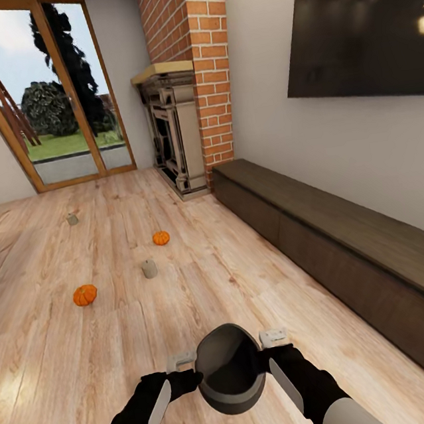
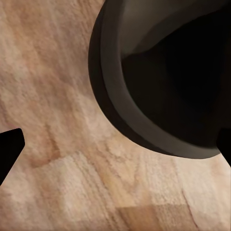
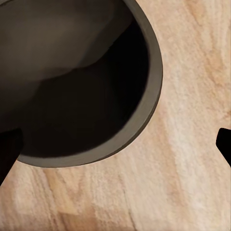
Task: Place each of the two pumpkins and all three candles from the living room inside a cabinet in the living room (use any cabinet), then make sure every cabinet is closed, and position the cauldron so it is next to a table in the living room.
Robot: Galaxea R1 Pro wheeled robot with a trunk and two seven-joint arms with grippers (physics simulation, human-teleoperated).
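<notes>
Dark-grey cauldron [image 1: 230,370] sits low between both hands, tilted so its wide mouth faces up and toward the camera, above the plank floor [image 1: 124,357]. Left hand [image 1: 181,360] is at its left rim and right hand [image 1: 274,336] at its right rim. In the left wrist view one black fingertip [image 2: 8,149] stands well clear of the pot's wall [image 2: 108,96], the other at the frame edge past the rim; the right wrist view shows the same, so both hands are spread wide and straddle the rim, though whether they touch it cannot be told.

Ahead on the floor lie two pumpkins [image 1: 85,295] [image 1: 161,237] and two candles [image 1: 149,268] [image 1: 72,219], each well apart from the others, with bare planks all around. Along the right wall runs the long dark cabinet [image 1: 350,247], its front panels flush; a broad strip of floor separates it from the cauldron. Beyond its far end stand the fireplace [image 1: 175,136] and brick chimney [image 1: 191,54], then the glazed doors [image 1: 56,92].
</notes>
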